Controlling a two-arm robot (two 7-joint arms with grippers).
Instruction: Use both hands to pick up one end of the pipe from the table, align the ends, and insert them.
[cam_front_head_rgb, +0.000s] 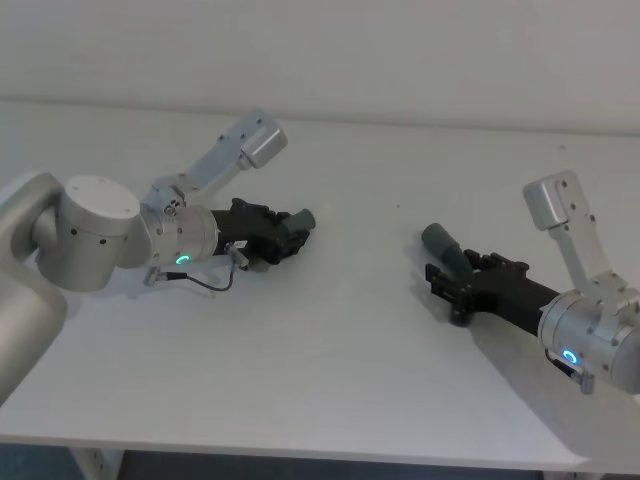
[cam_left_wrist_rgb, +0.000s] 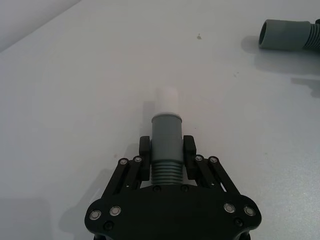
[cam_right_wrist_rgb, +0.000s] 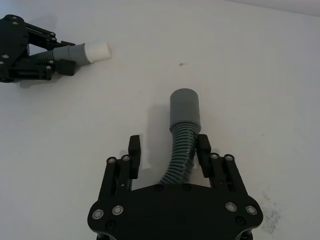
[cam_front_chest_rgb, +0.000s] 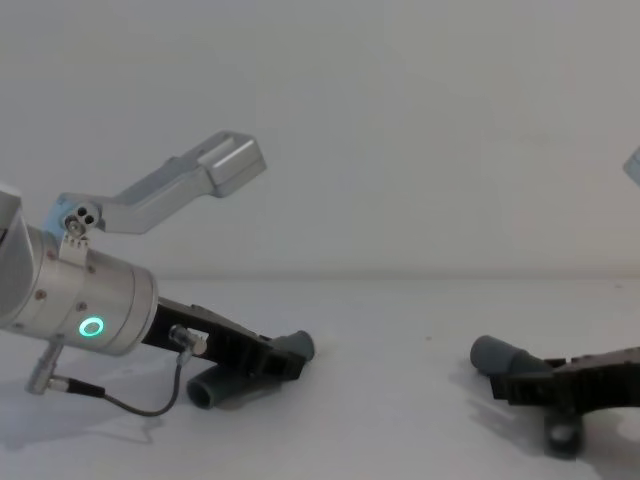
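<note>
Nearest, the left arm (cam_front_head_rgb: 90, 232) reaches in over the table (cam_front_head_rgb: 330, 380) from the left edge. Its left gripper (cam_left_wrist_rgb: 166, 150) lies low and well left of a small dark speck (cam_front_head_rgb: 397, 207) on the white surface. Its fingers are pressed in on the smooth collar of the left tube (cam_left_wrist_rgb: 165, 167), one on each side. The left collar (cam_left_wrist_rgb: 166, 129) juts past the fingertips and ends in a white tip (cam_left_wrist_rgb: 166, 100). That tip points roughly toward the speck.

Right of the speck and nearer the robot lies the right tube (cam_right_wrist_rgb: 181, 155). Its right collar (cam_right_wrist_rgb: 185, 107) shows an open mouth turned toward the speck. The right gripper (cam_right_wrist_rgb: 168, 146) sits behind the collar, fingers spread either side of the ribbed hose. The hose rests against one finger, with a clear gap to the other, so nothing is pinched there yet.

The two collars are well apart, with the speck between them, and each arm is closest to its own piece. Their long axes do not line up. From the left wrist view, the right collar sits off to one side of where the white tip aims. By my reading, the right gripper must first clamp. Then both pieces need lifting and turning until tip and mouth face each other on one line.
</note>
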